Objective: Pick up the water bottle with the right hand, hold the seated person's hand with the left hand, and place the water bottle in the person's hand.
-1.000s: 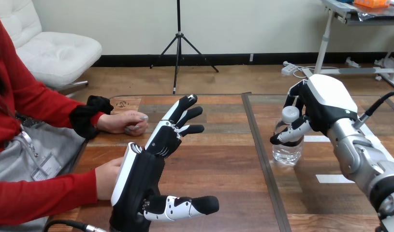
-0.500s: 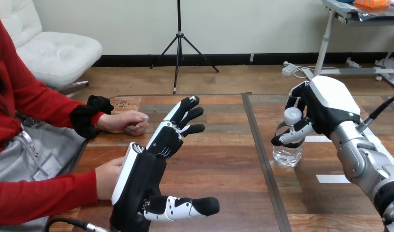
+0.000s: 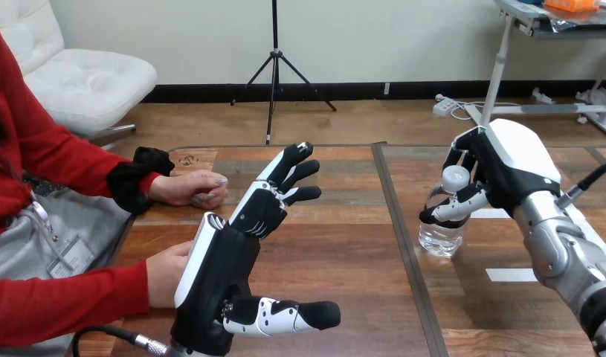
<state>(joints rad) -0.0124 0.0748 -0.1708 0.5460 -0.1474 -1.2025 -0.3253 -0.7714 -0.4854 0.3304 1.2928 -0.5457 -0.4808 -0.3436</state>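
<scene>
Over the wooden table (image 3: pixel 344 245), right hand (image 3: pixel 508 167) curls round the water bottle (image 3: pixel 441 236); left hand (image 3: pixel 225 264) splays open.

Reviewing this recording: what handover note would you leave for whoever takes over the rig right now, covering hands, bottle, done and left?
Left hand: open, fingers straight, beside the person's hand at the view's lower left; no hold, contact cannot be told.
Right hand: fingers and thumb curled round the upper part of the water bottle, which stands upright on the table.
Done: bottle grasped.
Left: lift it, hold the person's hand, place the bottle in it.
</scene>
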